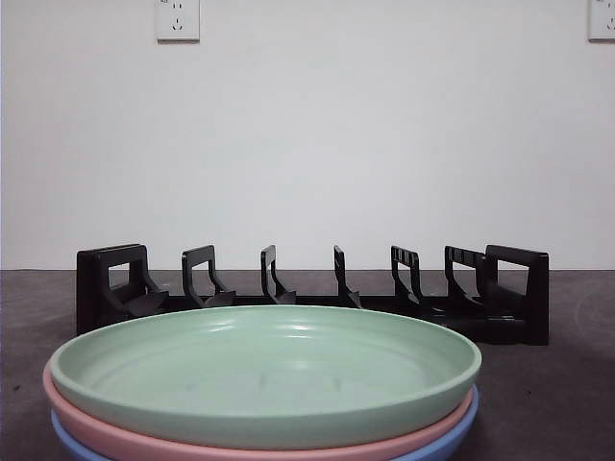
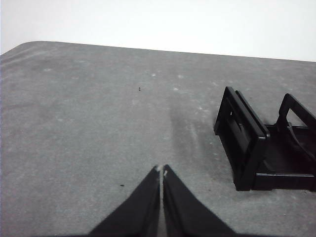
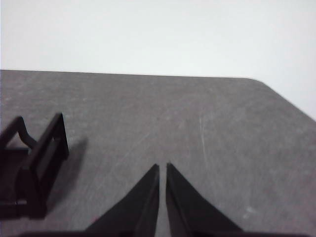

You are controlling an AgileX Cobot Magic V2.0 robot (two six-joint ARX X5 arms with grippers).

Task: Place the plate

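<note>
In the front view a stack of three plates stands near and large: a green plate (image 1: 264, 375) on top, a pink plate (image 1: 135, 437) under it, a blue plate (image 1: 452, 437) at the bottom. Behind them a black plate rack (image 1: 307, 293) with several upright dividers stands empty. My left gripper (image 2: 161, 170) is shut and empty over bare table, beside one end of the rack (image 2: 247, 143). My right gripper (image 3: 162, 166) is shut and empty over bare table, beside the other end of the rack (image 3: 37, 168). Neither arm shows in the front view.
The dark grey table (image 1: 567, 384) runs back to a white wall. Two wall sockets (image 1: 178, 19) sit high on the wall. A rounded table corner shows in each wrist view.
</note>
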